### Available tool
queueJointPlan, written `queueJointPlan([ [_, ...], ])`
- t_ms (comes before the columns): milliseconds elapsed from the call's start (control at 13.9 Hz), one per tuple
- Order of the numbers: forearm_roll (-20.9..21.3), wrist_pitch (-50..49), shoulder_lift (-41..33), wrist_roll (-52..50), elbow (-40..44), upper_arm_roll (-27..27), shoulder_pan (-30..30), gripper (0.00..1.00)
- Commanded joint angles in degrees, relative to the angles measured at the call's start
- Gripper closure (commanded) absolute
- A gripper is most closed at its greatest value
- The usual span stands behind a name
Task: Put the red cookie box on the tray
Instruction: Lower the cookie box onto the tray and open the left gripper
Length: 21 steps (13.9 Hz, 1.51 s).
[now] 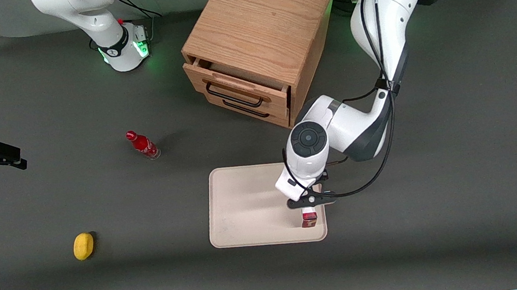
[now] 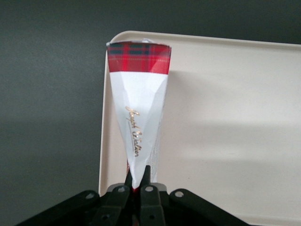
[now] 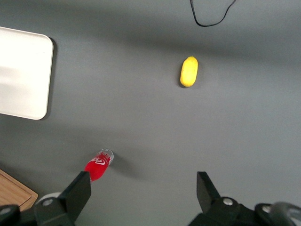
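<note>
Quickly, sweeping the front view from the parked arm's end of the dark table [image 1: 463, 190]: yellow lemon-like object [image 1: 83, 246] lies nearest the front camera. Small red soda bottle [image 1: 142, 145] is farther from the camera than that, tipped, cap end up. Wooden drawer cabinet [image 1: 259, 42] sits mid-table, top drawer [image 1: 237, 85] pulled slightly out.

Next the tray [image 1: 246, 205], cream-white, flat on the table, nearer the front camera than the cabinet. Working left arm comes down from the working arm's end, elbow bent, forearm folded back toward the tray, wrist pointing straight down over the tray corner nearest the camera on the working arm's side.

Gripper [image 1: 308, 210] hangs over that corner, fingers [image 2: 123, 192] pinched nearly together across the middle of the red cookie box [image 1: 309, 218]. Box is held roughly level, long axis front to back, plaid end pointing toward the front camera from the gripper. Wrist view: box [image 2: 138, 108] runs away from the gripper, whitish face with gold script toward the camera, red plaid end farthest from it, above the tray [image 2: 225, 117] rim corner. Box hangs clear above the tray surface.
</note>
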Motion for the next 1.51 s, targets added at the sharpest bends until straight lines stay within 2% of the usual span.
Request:
queueJointPlan([
  [0,1.5,0.17,1.77,-1.73,2.41,1.01,-1.04,0.94],
  [288,2.82,2.81,2.74,-1.91,2.06,1.28,-0.86,0.93],
  [359,2.82,3.42,3.0,-1.99,2.06,1.45,-0.86,0.87],
  [431,2.82,3.86,3.01,-1.91,2.06,1.63,-0.86,0.62],
  [503,2.82,3.87,3.01,-2.08,1.97,1.63,-0.86,0.1],
  [575,2.9,3.78,2.92,-2.17,1.97,1.72,-0.95,0.0],
  [935,4.13,2.47,1.78,-1.47,2.06,1.63,-0.34,0.0],
  [1150,3.43,-3.66,-2.86,0.1,2.06,1.19,4.04,0.0],
  [1366,2.47,-12.98,-9.02,12.12,1.79,1.02,8.52,0.0],
  [1438,-0.58,-15.18,-11.38,15.98,1.18,0.75,10.54,0.0],
])
